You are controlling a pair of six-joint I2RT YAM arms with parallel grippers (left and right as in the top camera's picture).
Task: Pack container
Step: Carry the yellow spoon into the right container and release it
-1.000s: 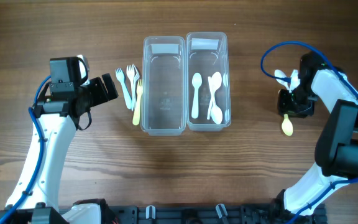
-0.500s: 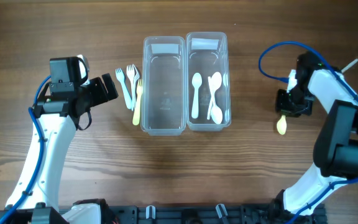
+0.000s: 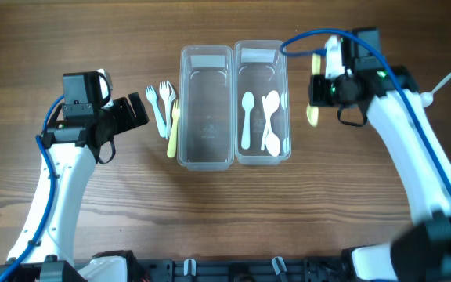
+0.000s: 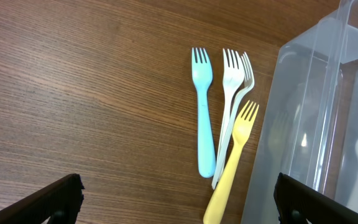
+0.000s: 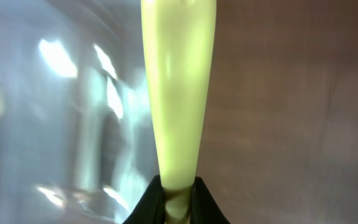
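Right gripper (image 5: pixel 178 202): clenched on the middle of the yellow spoon (image 5: pixel 178 93), which is pinched between the two fingertips and sticks straight out ahead of them.
Yellow spoon, from above (image 3: pixel 312 114): hangs below the tool, clear of the table (image 3: pixel 382 196), with its long axis along the length of the tubs.
Right container (image 3: pixel 261 48): just to the tool's left, with its near wall beside the spoon. The spoon is not yet over the opening.
White spoons (image 3: pixel 247 117): several lie lengthwise inside that tub, further left of the tool.
Key relation: spoon and tub are parallel. A short sideways carry to the left should bring it over the opening, and the right arm is plainly the nearer one.
Left container (image 3: pixel 206 53): beyond the right one, touching it, with nothing visible inside.
Forks (image 4: pixel 201 112): blue, white and yellow, just past the far tub's outer wall.
Left gripper (image 4: pixel 178 186): farthest away, fingers spread and holding nothing, hovering near the forks.
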